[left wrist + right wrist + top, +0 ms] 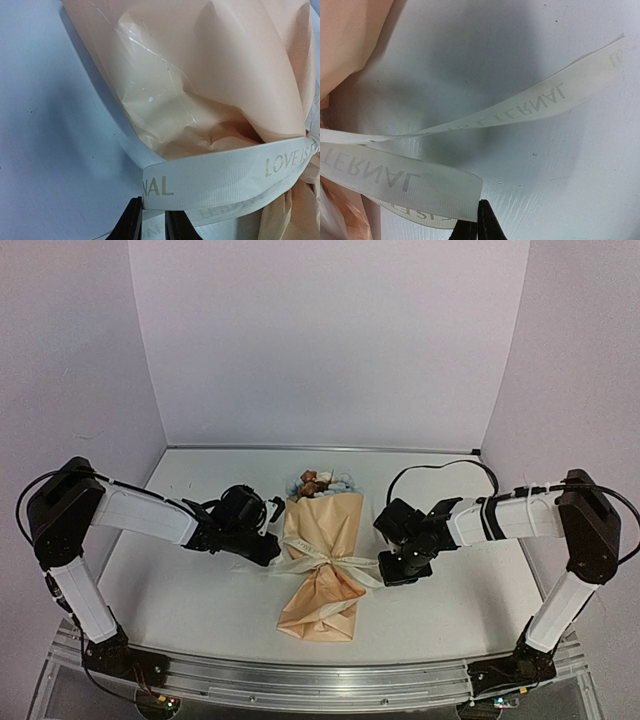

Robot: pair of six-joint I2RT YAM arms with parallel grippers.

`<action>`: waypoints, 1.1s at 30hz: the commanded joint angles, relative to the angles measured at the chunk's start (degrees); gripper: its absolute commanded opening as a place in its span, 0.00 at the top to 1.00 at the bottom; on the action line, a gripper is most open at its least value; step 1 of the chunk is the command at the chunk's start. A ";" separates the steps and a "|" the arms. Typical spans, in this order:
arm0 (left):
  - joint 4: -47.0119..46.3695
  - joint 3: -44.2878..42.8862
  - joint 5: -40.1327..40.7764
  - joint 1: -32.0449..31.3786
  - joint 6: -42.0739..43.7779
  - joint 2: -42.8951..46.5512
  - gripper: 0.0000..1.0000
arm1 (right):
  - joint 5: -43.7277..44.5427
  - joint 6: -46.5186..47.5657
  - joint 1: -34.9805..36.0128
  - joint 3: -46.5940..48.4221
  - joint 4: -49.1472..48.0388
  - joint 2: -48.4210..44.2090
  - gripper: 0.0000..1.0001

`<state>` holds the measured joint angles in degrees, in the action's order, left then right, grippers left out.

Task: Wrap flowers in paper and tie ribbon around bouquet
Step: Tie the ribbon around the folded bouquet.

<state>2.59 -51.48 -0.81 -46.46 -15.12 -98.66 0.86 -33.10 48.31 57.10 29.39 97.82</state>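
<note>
Plainly, the bouquet point(322, 558) lies flat on the surface point(190, 590) between the two tools, its open mouth pointing away from the arm bases. The paper point(320, 525) forms a cone that serves as the container. The flowers point(318, 483) sit in its wide far end, and only the pale blue and rusty-brown heads show above the rim; the stems are hidden inside.

The ribbon point(335, 566) is drawn round the cone's narrow waist, and its loose ends trail out toward each tool.

The left tool point(152, 222) sits just beside the cone's flank with its jaws a narrow gap apart. A printed stretch of ribbon crosses directly ahead of its fingertips and runs off to the cinched waist, ahead and to its right. A bit of ribbon shows in the gap, but I cannot tell whether it is gripped.

The right tool point(479, 222) has its jaws pressed together. A ribbon end lies against the tips, just ahead and to their left. Whether it is nipped between them cannot be told. A second strand of ribbon arcs across the surface farther ahead. The peach paper edge shows at the far left of this tool's view.
</note>
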 commanded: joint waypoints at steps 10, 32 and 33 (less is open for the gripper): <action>-4.37 0.11 0.22 -0.13 -1.38 -2.65 0.63 | 1.67 -0.79 0.25 1.43 1.02 -0.34 1.00; -8.32 2.01 3.60 -0.13 -5.12 -4.39 1.00 | 4.45 -1.44 0.27 0.56 1.45 -1.87 1.00; -7.50 2.74 5.38 -0.13 -5.64 -3.60 1.00 | 5.42 -1.51 0.28 0.36 2.07 -2.12 1.00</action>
<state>-5.25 -50.53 0.32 -46.46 -18.02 -105.17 1.73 -33.60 48.31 57.10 29.62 97.82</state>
